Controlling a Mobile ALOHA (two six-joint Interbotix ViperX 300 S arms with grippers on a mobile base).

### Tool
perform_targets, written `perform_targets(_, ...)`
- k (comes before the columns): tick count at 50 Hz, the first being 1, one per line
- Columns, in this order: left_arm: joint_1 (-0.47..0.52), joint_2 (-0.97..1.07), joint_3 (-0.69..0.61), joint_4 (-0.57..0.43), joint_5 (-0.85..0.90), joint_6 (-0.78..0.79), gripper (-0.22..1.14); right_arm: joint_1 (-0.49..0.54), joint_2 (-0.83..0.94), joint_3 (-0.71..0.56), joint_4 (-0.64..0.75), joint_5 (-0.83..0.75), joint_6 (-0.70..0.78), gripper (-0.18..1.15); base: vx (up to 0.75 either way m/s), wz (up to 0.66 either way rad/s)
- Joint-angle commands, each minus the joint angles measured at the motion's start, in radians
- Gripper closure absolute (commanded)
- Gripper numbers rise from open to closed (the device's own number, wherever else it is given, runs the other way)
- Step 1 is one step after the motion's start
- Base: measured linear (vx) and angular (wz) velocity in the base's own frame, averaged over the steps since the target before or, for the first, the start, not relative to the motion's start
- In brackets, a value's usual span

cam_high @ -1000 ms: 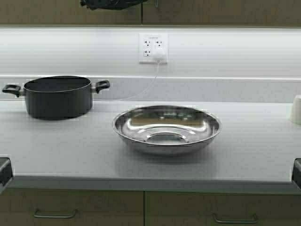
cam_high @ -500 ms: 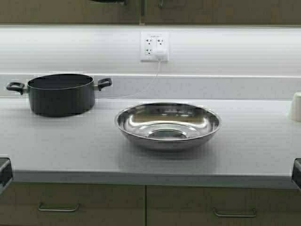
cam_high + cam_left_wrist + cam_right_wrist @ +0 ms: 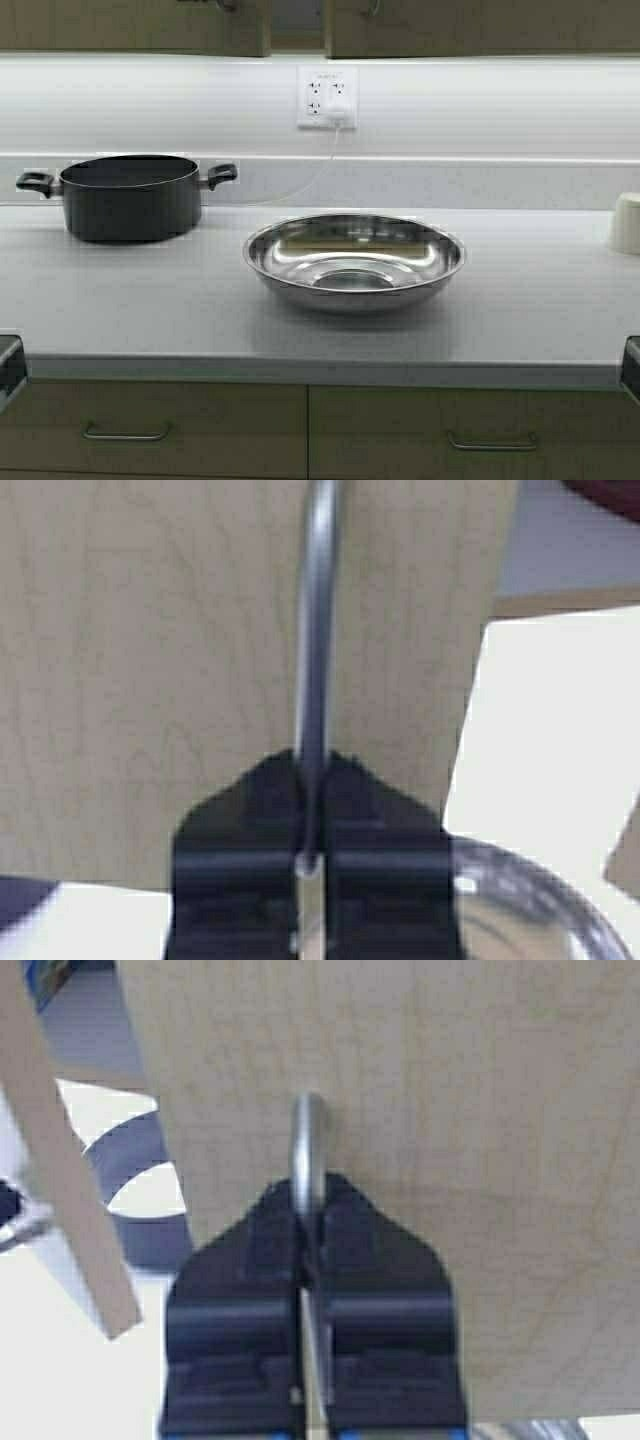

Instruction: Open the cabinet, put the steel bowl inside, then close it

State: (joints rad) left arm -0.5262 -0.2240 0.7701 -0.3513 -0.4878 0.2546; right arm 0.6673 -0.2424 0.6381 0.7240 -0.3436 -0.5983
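Both grippers — left gripper [image 3: 312, 865], right gripper [image 3: 312, 1335] — on cabinet [image 3: 420, 25] handles.

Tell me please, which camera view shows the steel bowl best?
The high view: the whole steel bowl sits in plain sight on the countertop, between the black pot and the white cup. The left wrist view shows only a piece of its rim below the cabinet door. The right wrist view hardly shows it.
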Motion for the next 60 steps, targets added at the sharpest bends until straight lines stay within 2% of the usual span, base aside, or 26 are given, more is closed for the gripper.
perform_targets(1,-0.006,-0.121,0.032,0.009,0.009,-0.020,0.89,-0.018,-0.058,0.048,0.006,0.028,0.009,0.89,-0.06,-0.04)
perform_targets(10,-0.006,-0.196,0.081,0.011,0.043,-0.012,0.89,-0.023,-0.132,0.100,-0.006,0.044,0.003,0.89,-0.09,-0.02)
perform_targets(23,-0.003,-0.264,0.118,0.011,0.083,-0.012,0.89,-0.104,-0.206,0.147,-0.044,0.144,0.002,0.89,-0.15,-0.03)
perform_targets(37,0.078,-0.387,0.199,0.012,0.138,0.002,0.88,-0.215,-0.316,0.202,-0.081,0.278,0.005,0.89,-0.12,0.07)
perform_targets(40,0.101,-0.396,0.204,0.021,0.147,0.015,0.81,-0.241,-0.331,0.213,-0.080,0.296,0.014,0.81,-0.03,0.07)
perform_targets(42,0.103,-0.397,0.206,0.034,0.158,0.029,0.70,-0.245,-0.348,0.219,-0.080,0.330,0.020,0.69,0.01,0.06)
perform_targets(44,0.103,-0.402,0.206,0.046,0.173,0.035,0.53,-0.255,-0.370,0.225,-0.084,0.382,0.025,0.51,0.02,0.07)
perform_targets(49,0.107,-0.413,0.207,0.051,0.193,0.041,0.02,-0.299,-0.434,0.242,-0.084,0.443,0.043,0.01,0.02,0.05)
perform_targets(50,0.109,-0.413,0.206,0.051,0.195,0.041,-0.09,-0.308,-0.448,0.247,-0.086,0.446,0.046,-0.06,0.02,0.01)
perform_targets(52,0.109,-0.413,0.207,0.051,0.195,0.044,-0.20,-0.327,-0.471,0.255,-0.086,0.454,0.046,-0.13,0.03,0.00)
perform_targets(55,0.117,-0.419,0.212,0.052,0.196,0.048,-0.16,-0.353,-0.503,0.262,-0.104,0.465,0.044,-0.09,0.04,-0.01)
perform_targets(60,0.118,-0.451,0.235,0.054,0.212,0.046,-0.01,-0.382,-0.540,0.261,-0.172,0.549,0.049,-0.01,0.02,-0.02)
